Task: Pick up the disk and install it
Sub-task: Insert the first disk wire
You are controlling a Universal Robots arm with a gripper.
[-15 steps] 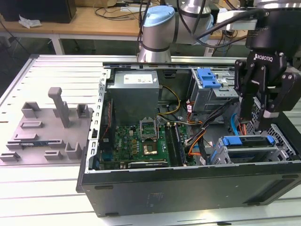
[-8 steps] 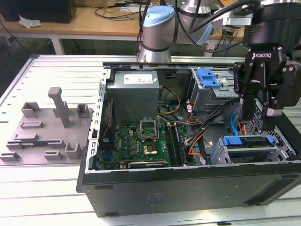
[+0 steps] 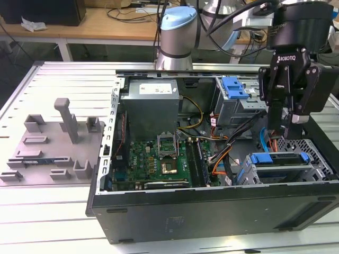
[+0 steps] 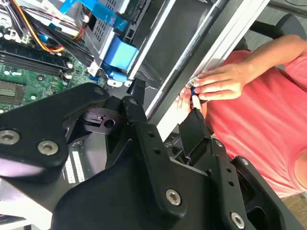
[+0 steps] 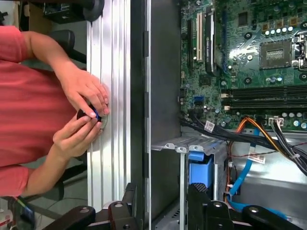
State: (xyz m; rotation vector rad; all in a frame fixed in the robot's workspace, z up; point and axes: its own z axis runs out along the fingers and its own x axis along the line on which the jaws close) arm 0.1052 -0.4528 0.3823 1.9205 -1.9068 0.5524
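Gripper (image 3: 286, 123) hangs with its fingers spread apart and holds nothing. It is just above the disk (image 3: 278, 159), which lies in the drive bay of the computer case (image 3: 212, 211).

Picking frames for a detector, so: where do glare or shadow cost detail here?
Exterior view: the pale table looks nearly washed out, and the case interior around the disk sits in shade. First wrist view: glare on the table's slats; the motherboard is evenly lit. Second wrist view: the black gripper reads dark with faint highlights.
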